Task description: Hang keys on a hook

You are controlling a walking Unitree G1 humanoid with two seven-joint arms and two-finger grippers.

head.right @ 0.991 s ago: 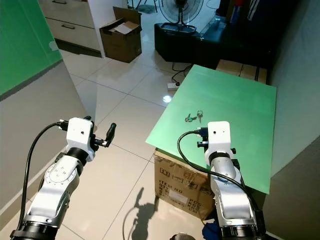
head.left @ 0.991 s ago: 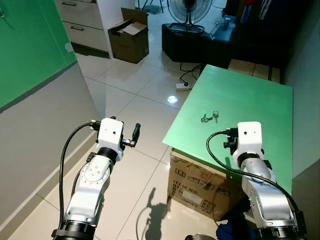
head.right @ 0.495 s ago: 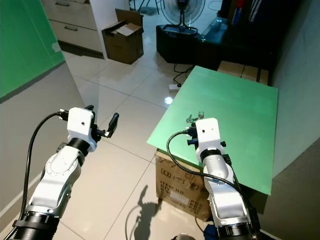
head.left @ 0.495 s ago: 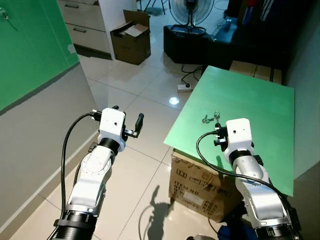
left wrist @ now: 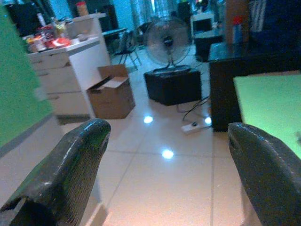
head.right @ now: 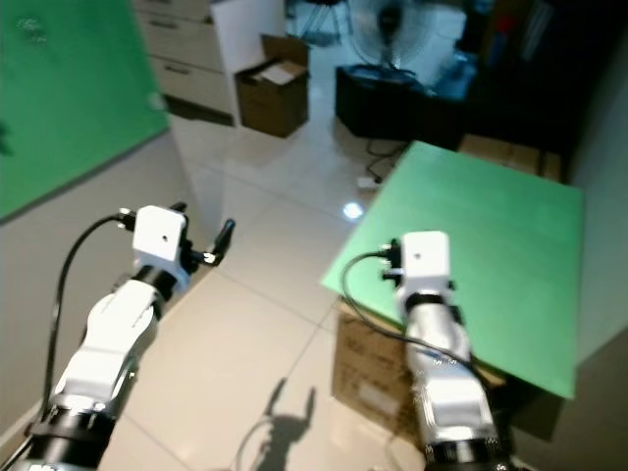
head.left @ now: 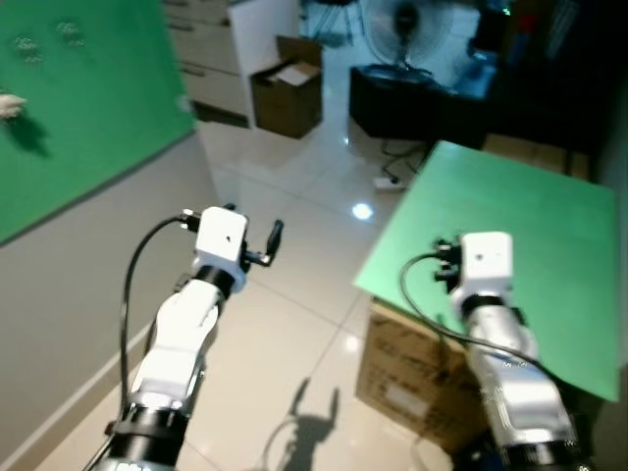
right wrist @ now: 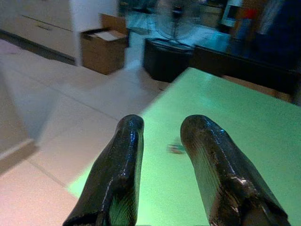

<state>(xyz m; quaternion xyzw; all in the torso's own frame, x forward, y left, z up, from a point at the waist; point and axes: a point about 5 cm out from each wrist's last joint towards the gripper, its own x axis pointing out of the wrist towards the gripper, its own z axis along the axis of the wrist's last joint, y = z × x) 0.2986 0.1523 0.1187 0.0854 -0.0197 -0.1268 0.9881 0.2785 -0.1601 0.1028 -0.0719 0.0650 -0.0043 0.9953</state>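
Over on the far left, the green wall panel (head.left: 88,108) carries a couple of pale smudges near its top, too blurred to say whether they are hooks. Below it runs a plain grey wall down to the glossy tiled floor (head.left: 294,294), which throws back a bright spot of lamp light.

Now the left claw (left wrist: 164,160): it's held out over the floor, and the left wrist view has its two black, rough-skinned fingers (left wrist: 70,165) standing wide apart, nothing between them. In the head views one dark finger and the tip of the other poke out past the white wrist block (head.left: 221,235), with a black cable looping behind.

Past it, an open cardboard box (head.left: 287,98) sits by white drawers (head.left: 211,74), and a standing fan (left wrist: 167,44) tops a low black cabinet.

Moving right, the flat green table (head.left: 530,226) rests on a printed carton (head.left: 402,378). The right claw (right wrist: 162,155) hangs above the table's near part, fingers (right wrist: 117,174) a narrow gap apart and gripping nothing. In the head views the white wrist housing (head.left: 486,260) covers the claw's tips.

And the keys (right wrist: 176,149)? Just a small dark-green blur on the table surface, seen between the right claw's fingers, shape impossible to make out.
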